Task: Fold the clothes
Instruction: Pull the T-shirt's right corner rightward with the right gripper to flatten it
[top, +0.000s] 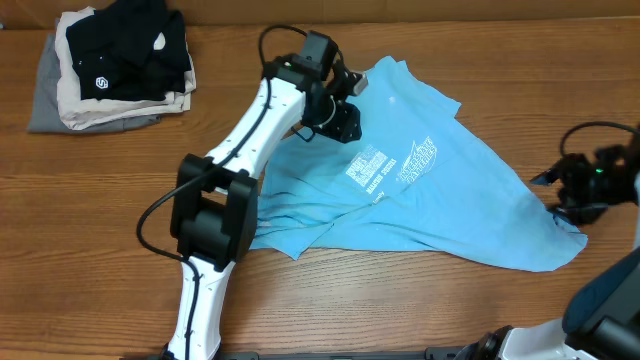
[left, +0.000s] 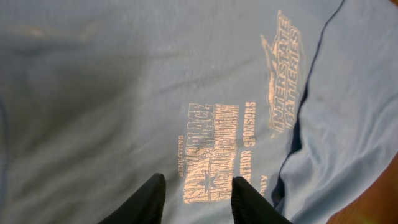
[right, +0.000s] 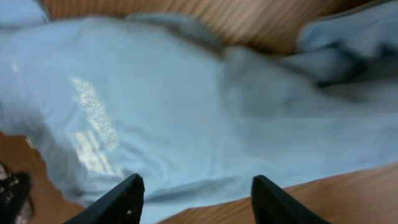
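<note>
Clothes to fold are one sky-blue T-shirt (top: 470, 215), lying rumpled and skewed on the table (top: 90, 200). Its print sits just beneath the left gripper (left: 196, 183), whose jaws stand apart and empty. The right gripper (right: 196, 186) is likewise open and empty, with a shirt edge just ahead of its fingertips. I'd have each pinch one layer at an edge and draw outward to flatten it first.

A broad brown wooden table (top: 90, 210) with long plank grain runs from edge to edge, evenly lit, with only soft shadows on it. At its far left corner sits a stack of folded black, beige and grey garments (top: 110, 70), the black one on top.
</note>
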